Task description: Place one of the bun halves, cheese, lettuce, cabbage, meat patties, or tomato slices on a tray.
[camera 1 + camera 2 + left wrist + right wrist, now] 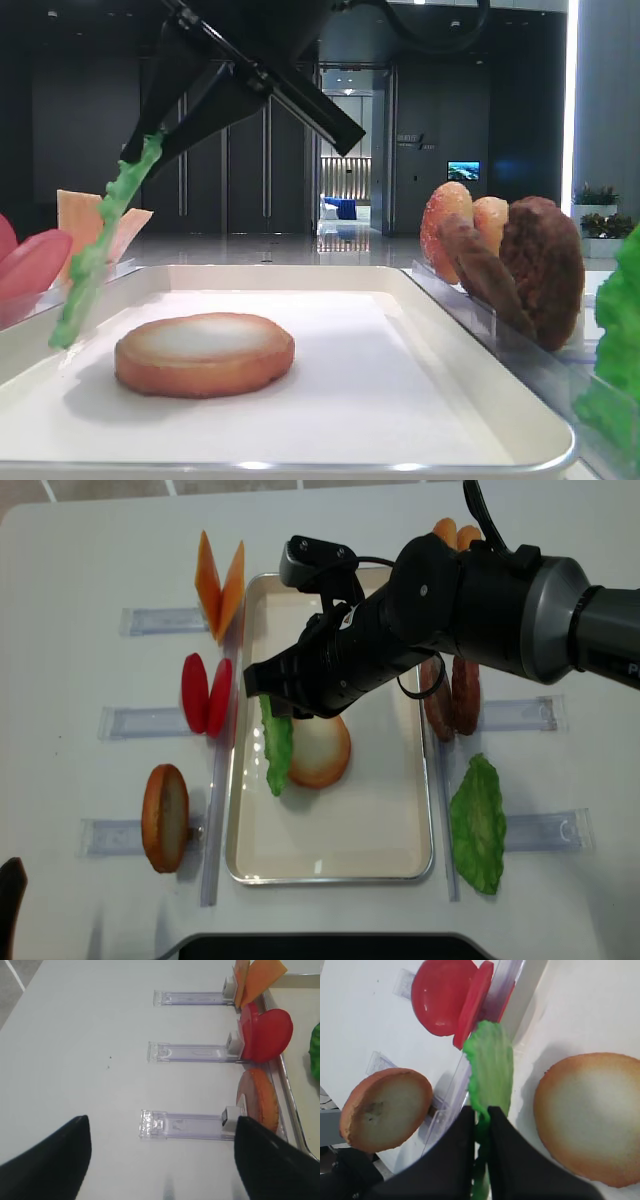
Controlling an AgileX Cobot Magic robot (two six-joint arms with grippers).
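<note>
My right gripper [481, 1110] is shut on a green ruffled lettuce leaf [490, 1067]. The leaf hangs down over the left edge of the white tray [330, 865], its lower end beside a bun half [322, 752] that lies flat on the tray. From the exterior view the lettuce [100, 240] dangles from the gripper [150, 140] just left of that bun half [205, 352]. My left gripper [161, 1122] stands open over the table, nothing between its fingers. No cabbage is in view.
Left of the tray, clear holders carry cheese [220, 580], tomato slices [207, 695] and a bun half [165, 815]. On the right stand meat patties [450, 695], breaded patties and a second green leaf [478, 825].
</note>
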